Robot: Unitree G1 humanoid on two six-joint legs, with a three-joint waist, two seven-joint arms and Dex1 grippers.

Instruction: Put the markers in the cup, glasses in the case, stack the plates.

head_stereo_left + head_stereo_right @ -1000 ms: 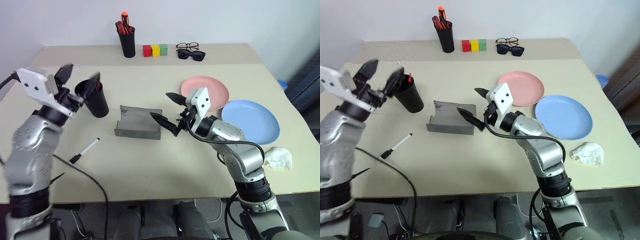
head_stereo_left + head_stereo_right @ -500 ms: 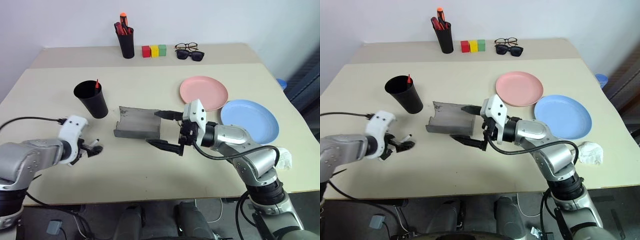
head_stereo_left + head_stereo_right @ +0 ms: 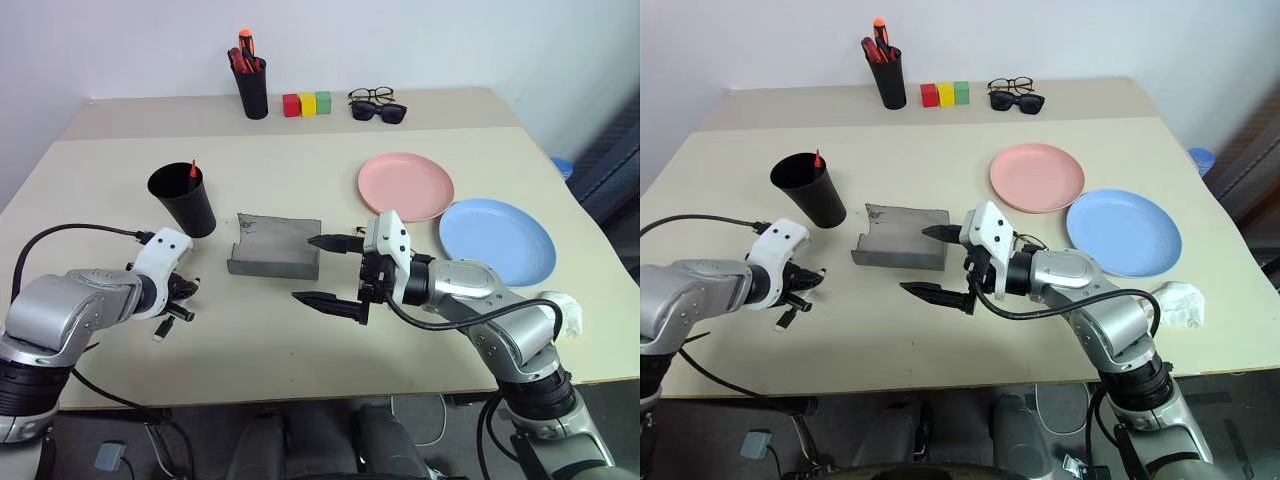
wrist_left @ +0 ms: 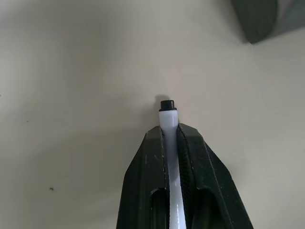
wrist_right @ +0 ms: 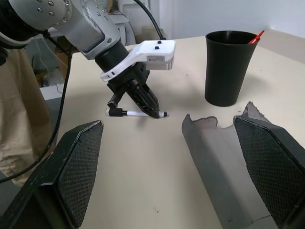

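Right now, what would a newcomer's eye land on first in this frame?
The left tool pinches the white marker low over the table's near left part. The right tool gapes wide open beside the grey case at centre. A red-tipped marker already pokes out of the black cup.

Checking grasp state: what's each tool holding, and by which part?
Left tool pinches the white marker along its barrel; right tool holds nothing.

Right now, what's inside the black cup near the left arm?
A red marker tip pokes above the rim of the cup. The rest of that marker and the cup's bottom are hidden by its wall.
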